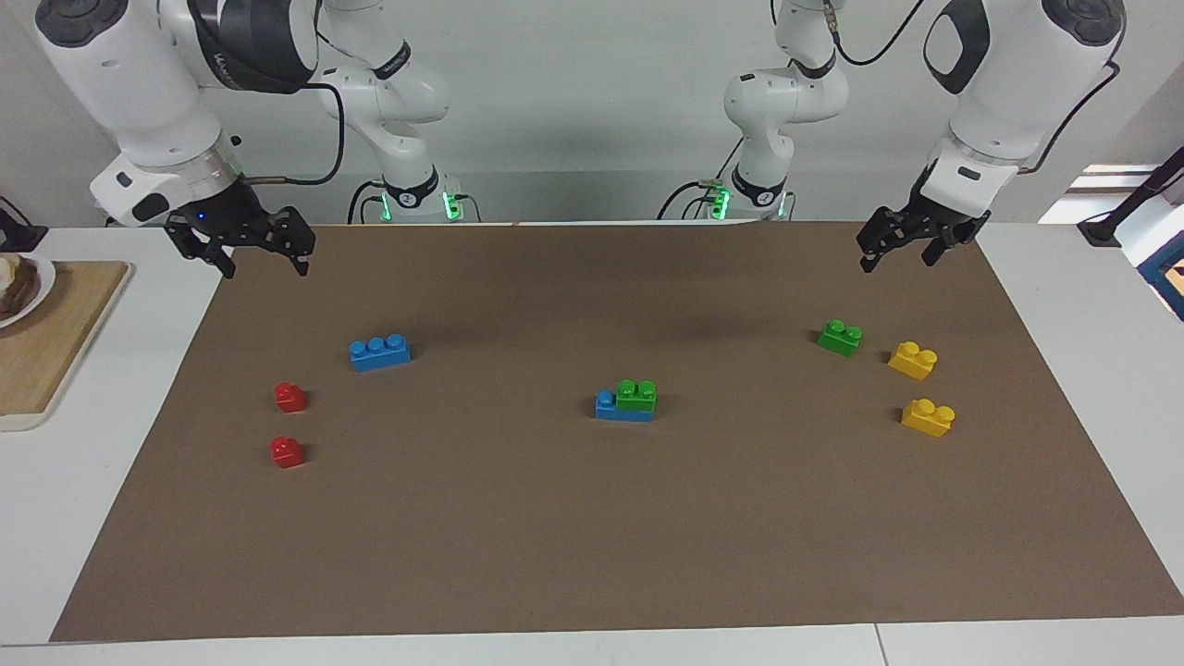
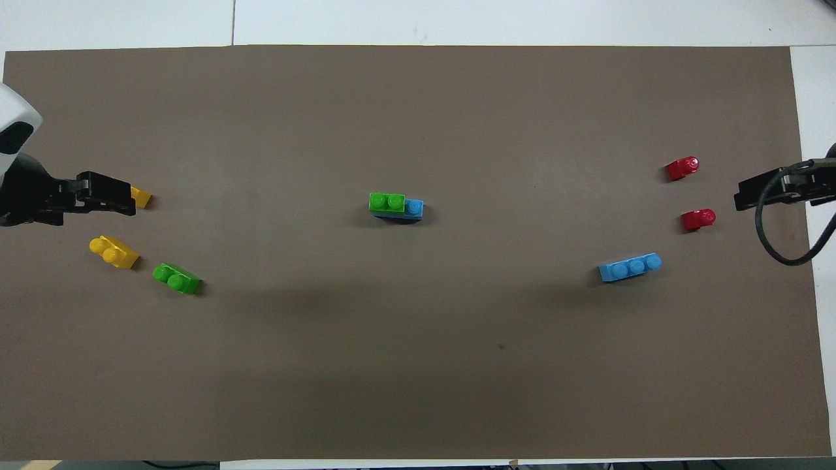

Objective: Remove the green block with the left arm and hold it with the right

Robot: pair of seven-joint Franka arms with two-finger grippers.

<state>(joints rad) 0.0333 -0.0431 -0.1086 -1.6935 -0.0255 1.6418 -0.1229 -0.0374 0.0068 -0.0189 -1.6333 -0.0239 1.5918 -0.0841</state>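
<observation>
Both grippers hang in the air with nothing between their fingers. The left gripper (image 1: pixel 902 248) is raised over the mat's edge at the left arm's end, its jaws spread apart and empty. The right gripper (image 1: pixel 264 252) is raised over the mat's edge at the right arm's end, its jaws likewise parted wide and holding nothing.

The green block (image 1: pixel 636 395) sits well apart from both sets of jaws, about midway between them near the middle of the brown mat (image 1: pixel 592 536). It is pressed onto a blue brick (image 1: pixel 611 408), covering the part toward the left arm's end and leaving one blue stud bare toward the right arm's end.

Near the left jaws, a second green brick (image 1: pixel 840 338) lies loose on the mat, with two yellow bricks beside it: one yellow brick (image 1: pixel 913 360) just next to it toward the table's end, the other yellow brick (image 1: pixel 928 417) farther from the robots. In the overhead view the left gripper's fingers (image 2: pixel 104 194) cover most of that farther yellow one.

Toward the right jaws lies a loose blue three-stud brick (image 1: pixel 380 351). Two small red bricks sit near it, one red brick (image 1: pixel 290 397) nearer to the robots than the other red brick (image 1: pixel 287 452).

A wooden board (image 1: pixel 51 342) rests on the white table off the mat, past the right gripper.
</observation>
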